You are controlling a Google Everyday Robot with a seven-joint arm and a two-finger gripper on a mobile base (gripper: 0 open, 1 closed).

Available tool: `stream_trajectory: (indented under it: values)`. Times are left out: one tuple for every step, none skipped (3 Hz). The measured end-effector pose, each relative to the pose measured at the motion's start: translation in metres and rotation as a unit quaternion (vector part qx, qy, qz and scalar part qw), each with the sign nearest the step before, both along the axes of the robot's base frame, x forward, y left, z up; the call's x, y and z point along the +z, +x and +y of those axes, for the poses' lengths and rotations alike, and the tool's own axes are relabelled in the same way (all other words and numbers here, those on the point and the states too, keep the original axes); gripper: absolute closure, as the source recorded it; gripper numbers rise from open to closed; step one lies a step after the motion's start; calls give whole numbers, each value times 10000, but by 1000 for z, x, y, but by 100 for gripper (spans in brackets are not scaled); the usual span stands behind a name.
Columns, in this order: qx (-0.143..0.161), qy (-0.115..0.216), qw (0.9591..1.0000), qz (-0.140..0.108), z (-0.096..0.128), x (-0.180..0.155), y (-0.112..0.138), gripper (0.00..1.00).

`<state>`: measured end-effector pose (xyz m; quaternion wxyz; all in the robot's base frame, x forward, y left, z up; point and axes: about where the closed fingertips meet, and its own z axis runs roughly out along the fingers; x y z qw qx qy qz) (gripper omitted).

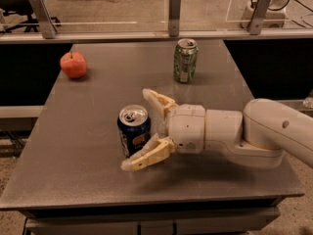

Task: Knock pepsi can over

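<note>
The pepsi can (pixel 133 130), dark blue with a round logo and a silver top, stands upright on the grey table (pixel 83 131), near the front centre. My gripper (pixel 136 129) reaches in from the right, open, with its two cream fingers spread. The can stands between them. The far finger (pixel 157 102) is behind the can's top right. The near finger (pixel 145 157) lies low in front of the can's base, close to it or touching it.
A green-and-silver can (pixel 185 60) stands upright at the back centre of the table. A red apple (pixel 73 64) sits at the back left. A low glass barrier with metal posts (pixel 174 12) runs along the table's far edge. My white arm (pixel 254 133) covers the right side.
</note>
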<state>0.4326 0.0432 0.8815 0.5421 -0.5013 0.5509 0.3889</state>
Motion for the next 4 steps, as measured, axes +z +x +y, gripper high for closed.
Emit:
stream_trajectory:
  values:
    - [5, -18, 10000, -28, 2, 1, 0, 18]
    - [23, -24, 10000, -41, 4, 2, -1, 41]
    - [43, -31, 10000, -53, 6, 3, -2, 65]
    - [-26, -421, 9991, 22, 5, 4, 1, 88]
